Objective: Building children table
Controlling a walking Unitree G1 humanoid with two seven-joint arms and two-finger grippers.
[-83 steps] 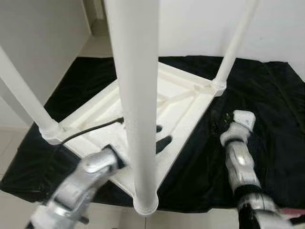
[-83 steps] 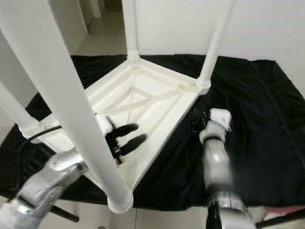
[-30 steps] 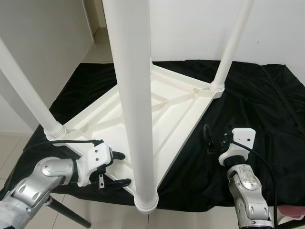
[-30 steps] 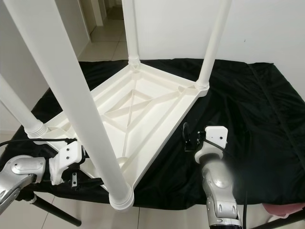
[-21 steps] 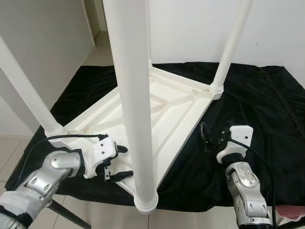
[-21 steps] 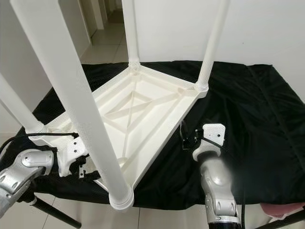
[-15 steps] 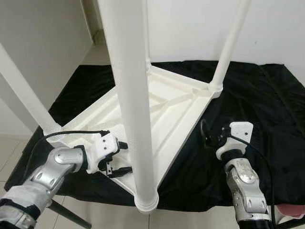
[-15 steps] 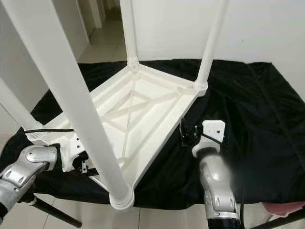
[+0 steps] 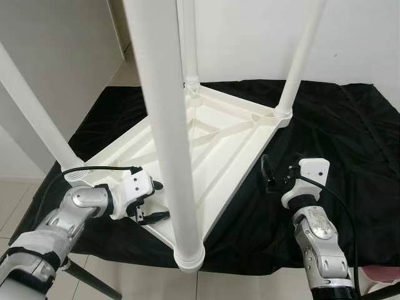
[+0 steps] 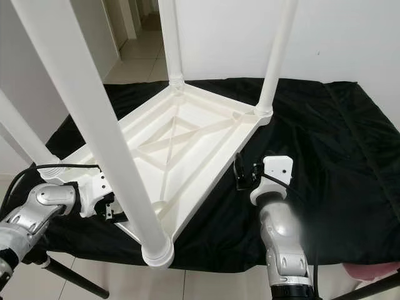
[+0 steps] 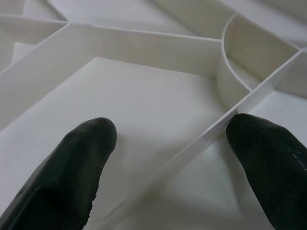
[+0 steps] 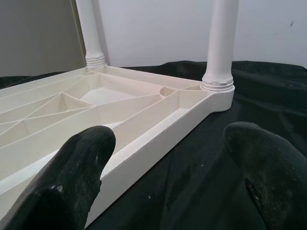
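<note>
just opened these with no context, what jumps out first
A white plastic children's table lies upside down on a black cloth, its four round white legs pointing up, the nearest looming large in front. The left gripper is open at the table's near left edge; the right gripper, also open, hovers over the cloth beside its right edge.

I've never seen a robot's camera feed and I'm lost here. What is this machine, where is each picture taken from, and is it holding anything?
It is a humanoid robot with two silver arms, each ending in two black fingers. The two wide pictures come from its head, looking down; the two close-ups come from its wrists. An upside-down white plastic children's table lies on a black cloth, its four white round legs pointing up. The left gripper is open at the table's near edge, over its ribbed underside. The right gripper is open beside the table's right edge, above the cloth. Neither holds anything.
</note>
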